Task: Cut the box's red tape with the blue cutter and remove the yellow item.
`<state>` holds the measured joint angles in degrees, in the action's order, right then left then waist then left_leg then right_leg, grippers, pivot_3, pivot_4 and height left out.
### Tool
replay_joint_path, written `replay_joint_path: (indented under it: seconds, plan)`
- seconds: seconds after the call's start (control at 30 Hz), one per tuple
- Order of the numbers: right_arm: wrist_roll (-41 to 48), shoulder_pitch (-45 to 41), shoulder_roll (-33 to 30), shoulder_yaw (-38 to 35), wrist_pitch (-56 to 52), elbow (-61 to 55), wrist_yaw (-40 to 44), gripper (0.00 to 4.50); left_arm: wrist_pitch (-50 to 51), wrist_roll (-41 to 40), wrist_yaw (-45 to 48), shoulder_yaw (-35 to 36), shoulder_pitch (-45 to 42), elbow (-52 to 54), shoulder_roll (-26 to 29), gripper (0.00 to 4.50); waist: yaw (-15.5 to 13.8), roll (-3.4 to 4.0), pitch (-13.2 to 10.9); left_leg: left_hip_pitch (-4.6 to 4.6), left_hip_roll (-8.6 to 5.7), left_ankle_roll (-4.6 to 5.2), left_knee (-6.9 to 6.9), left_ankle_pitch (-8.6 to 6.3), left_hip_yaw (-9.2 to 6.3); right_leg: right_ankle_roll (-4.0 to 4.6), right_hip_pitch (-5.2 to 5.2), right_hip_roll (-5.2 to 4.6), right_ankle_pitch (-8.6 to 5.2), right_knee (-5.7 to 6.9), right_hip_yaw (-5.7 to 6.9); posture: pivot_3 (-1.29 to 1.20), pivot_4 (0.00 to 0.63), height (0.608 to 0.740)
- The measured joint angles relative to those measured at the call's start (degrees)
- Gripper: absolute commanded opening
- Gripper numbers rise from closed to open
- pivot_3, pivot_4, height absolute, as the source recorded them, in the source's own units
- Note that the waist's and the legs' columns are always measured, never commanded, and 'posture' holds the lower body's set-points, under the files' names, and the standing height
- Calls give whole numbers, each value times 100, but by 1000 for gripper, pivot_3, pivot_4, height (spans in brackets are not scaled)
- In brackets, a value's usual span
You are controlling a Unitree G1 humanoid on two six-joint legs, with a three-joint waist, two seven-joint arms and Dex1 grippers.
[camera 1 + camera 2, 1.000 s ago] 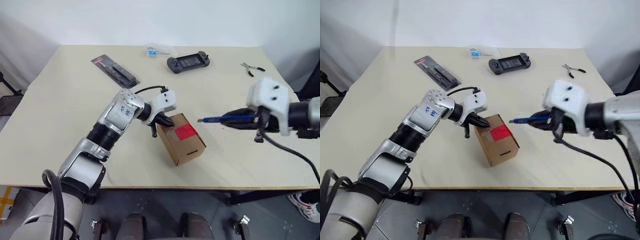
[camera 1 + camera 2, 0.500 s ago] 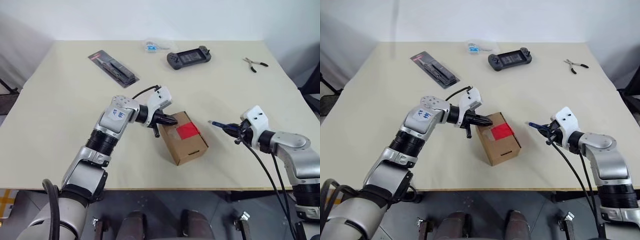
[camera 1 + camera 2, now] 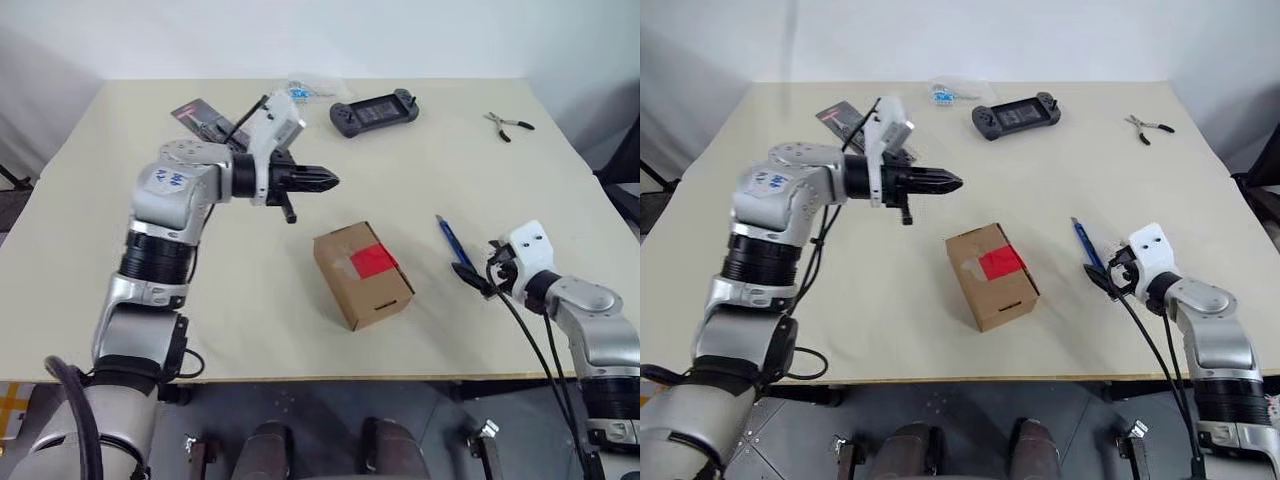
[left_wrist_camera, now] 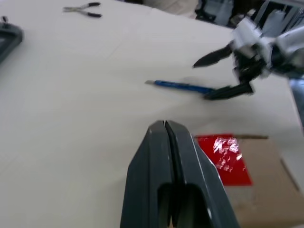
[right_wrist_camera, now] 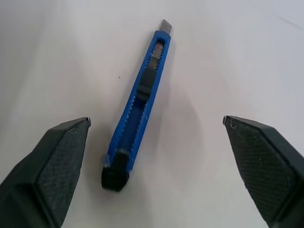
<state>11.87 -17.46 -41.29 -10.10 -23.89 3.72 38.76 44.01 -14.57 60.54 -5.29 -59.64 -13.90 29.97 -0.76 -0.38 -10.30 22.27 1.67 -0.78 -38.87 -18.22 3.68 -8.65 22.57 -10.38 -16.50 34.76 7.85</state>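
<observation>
The box [image 3: 362, 275] sits near the table's middle with its flaps down, and the red tape [image 3: 372, 262] lies across its top. To its right the blue cutter [image 3: 447, 240] lies flat on the table. My right gripper [image 5: 156, 121] stands open just behind the cutter's dark end, one finger to either side, touching nothing. Raised above the table, behind and to the left of the box, my left gripper [image 3: 333, 181] is shut and empty, pointing right. The left wrist view shows the red tape [image 4: 223, 159] and the blue cutter [image 4: 183, 86] beyond its shut fingers. The yellow item is hidden.
A black game controller [image 3: 374, 110] and a small clear bag [image 3: 305, 92] lie at the far edge. Black-handled pliers [image 3: 508, 125] are at the far right. A packaged black tool [image 3: 195, 117] lies far left, partly behind my left arm.
My right gripper came down to the table, opened and let the blue cutter go. My left gripper lifted off the box's far corner and moved up and left.
</observation>
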Motion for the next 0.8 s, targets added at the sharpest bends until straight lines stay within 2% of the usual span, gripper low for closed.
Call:
replay_joint_path:
  seconds: [0.13, 0.23, 0.43, 0.6, 0.67, 0.8]
  plan:
    - [225, -68, -328, 54, -612, -640, 275, 4481, 111, -6, 360, -309, 687, 368, 449, 0, 10, 0, -1, 1, 1, 0, -3, 0, 2, 0, 0, 1, 0, -1, -4, 0, 150, 740]
    - [197, -310, -581, 477, -1074, -907, 518, 3855, 412, -16, 587, -747, 1103, 828, 663, 0, -6, -2, -2, 2, 1, 1, -9, -1, 2, 0, 1, 2, 0, 0, -8, 0, 150, 740]
    - [-122, -941, -574, 1556, -1243, -1052, 844, 1694, 652, 120, 457, -1401, 1318, 1139, 609, 0, -57, -3, -3, 6, 1, 4, -13, -2, 5, 0, 4, 3, 0, 0, -12, 0, 150, 740]
    - [-298, -1362, -414, 2146, -1232, -979, 1120, 22, 149, 386, -335, -1358, 1319, 644, -21, 0, -60, -3, -3, 8, 0, 5, -14, -3, 6, -1, 4, 2, 1, -1, -10, 0, 150, 740]
    - [-357, -1565, -283, 2399, -1240, -882, 1268, 22, 91, 409, -570, -1274, 1317, 420, -198, 0, -54, -6, -5, 7, 0, 5, -15, -3, 6, -1, 5, 3, 1, 1, -9, 0, 150, 740]
    - [-365, -2010, 119, 2795, -1442, -817, 1530, 22, 40, 429, -602, -1177, 1223, 325, -181, 0, 14, -6, -5, 7, 2, 4, -12, -2, 7, -1, 14, 3, 1, 13, -10, 0, 150, 740]
